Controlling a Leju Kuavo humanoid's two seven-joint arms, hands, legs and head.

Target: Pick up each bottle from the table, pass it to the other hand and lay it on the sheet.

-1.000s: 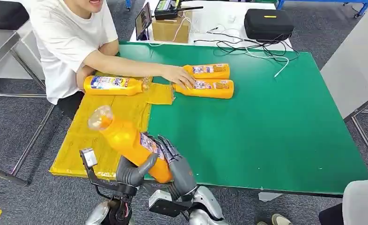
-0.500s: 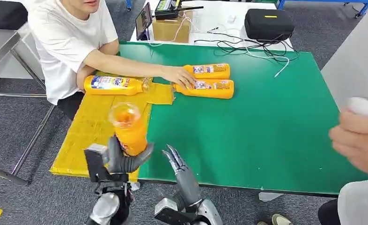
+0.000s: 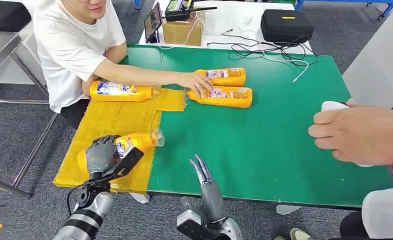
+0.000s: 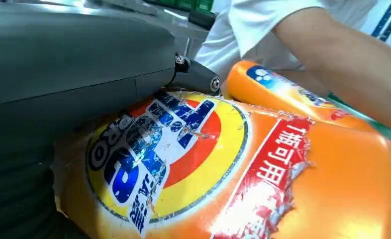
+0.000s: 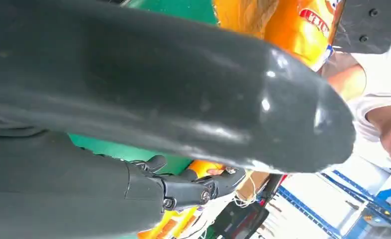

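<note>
From the head view, the left hand [image 3: 102, 155] grips an orange bottle [image 3: 137, 141] that lies on its side on the yellow sheet [image 3: 109, 120], near the sheet's edge toward the robot, its clear cap end reaching the border with the green bench [image 3: 284, 145]. The fingers wrap over the bottle's base end, so the bottle appears laid down but not yet let go. The right hand [image 3: 204, 177] hangs at the bench's near edge, fingers straight and apart, holding nothing. A second bottle [image 3: 122, 91] rests along the sheet's far edge. Two more bottles [image 3: 224, 76] [image 3: 223, 96] lie side by side on the bare green bench just beyond the sheet's far corner, and a seated person's hand [image 3: 194, 82] rests on them. Another person's hand [image 3: 357, 134] enters at the bench's right edge, holding something white (what it is cannot be told).

In the left wrist view, the held bottle's label [image 4: 183, 159], torn and scuffed, sits right against the hand's grey cover [image 4: 59, 74]; the other sheet bottle [image 4: 293, 94] shows behind it, under the person's arm.

In the right wrist view, the thick grey thumb [image 5: 183, 94] and a darker finger [image 5: 193, 191] stand apart with nothing between them.

As a judgement: two bottles count as placed once the left hand releases, and the two on the bench are left to pick, pass and lay down
</note>
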